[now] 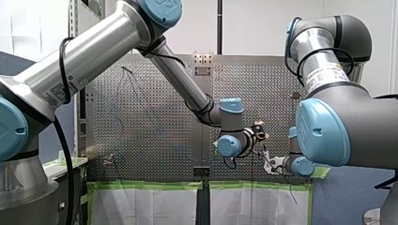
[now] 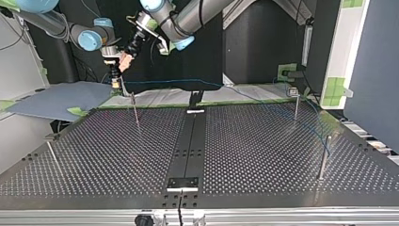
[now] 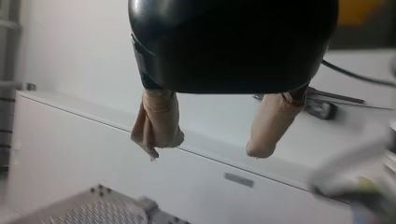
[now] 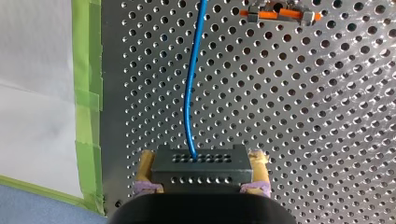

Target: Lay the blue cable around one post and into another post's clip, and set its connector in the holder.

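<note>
My right tool [image 4: 201, 162] is clamped on the dark perforated block connector [image 4: 201, 170], thin blue cable [image 4: 190, 84] running off toward twelve o'clock over the perforated metal counter [image 4: 327, 121]. My left tool [image 3: 204, 149] hangs spread, empty. Connector not yet seated, I'd judge; routing round the thin metal posts [image 2: 135, 112] unclear.

Perforated matt metal table [image 4: 327, 116], smooth glossy blue cable [image 4: 188, 93], dark matt metal connector [image 4: 201, 166]

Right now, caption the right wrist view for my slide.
Right tool grips the dark connector, its blue cable running ahead over the perforated table.
</note>
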